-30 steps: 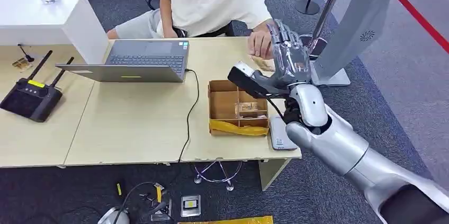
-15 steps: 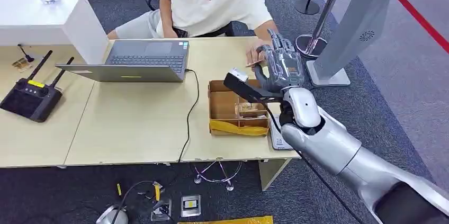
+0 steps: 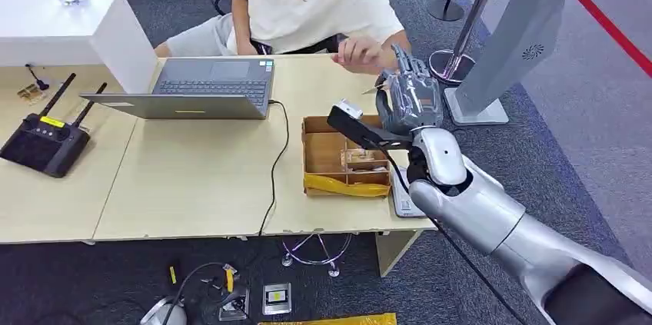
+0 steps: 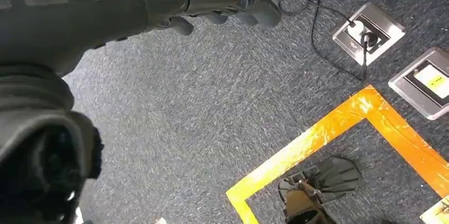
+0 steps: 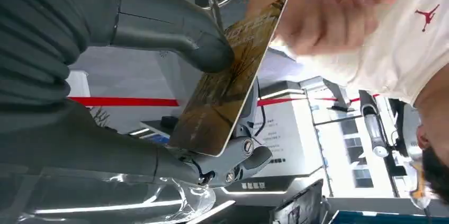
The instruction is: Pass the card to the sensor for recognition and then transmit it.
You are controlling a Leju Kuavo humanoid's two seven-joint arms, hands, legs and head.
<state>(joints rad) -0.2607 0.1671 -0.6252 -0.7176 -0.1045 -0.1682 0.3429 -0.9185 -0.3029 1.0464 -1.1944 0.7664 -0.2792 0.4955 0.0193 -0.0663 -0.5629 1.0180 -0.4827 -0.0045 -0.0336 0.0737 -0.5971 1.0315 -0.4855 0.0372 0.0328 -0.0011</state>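
Observation:
My right hand point(image 3: 407, 98) is raised over the table's far right part, above a cardboard box point(image 3: 317, 154). It pinches a brown patterned card point(image 5: 227, 86) between the thumb point(image 5: 174, 38) and the darker fingers point(image 5: 238, 160). In the head view a thin edge of the card point(image 3: 374, 91) sticks out on the hand's laptop side. A seated person's hand point(image 3: 357, 52) hovers just beyond the card, apart from it. A flat grey device point(image 3: 404, 193) lies at the table's near right edge, below my forearm. My left hand point(image 4: 227, 7) hangs over the carpet and holds nothing.
An open laptop point(image 3: 196, 88) with a black cable sits mid-table. A black remote controller lies at the left. The box has compartments and yellow tape point(image 3: 346, 185) on its near wall. A grey stand point(image 3: 511, 41) rises right of the table. Yellow floor tape point(image 4: 328, 134) crosses the carpet.
The person's hand brought the card to my right hand and has drawn back toward the laptop. My right hand came slightly nearer and lower and now keeps the card.

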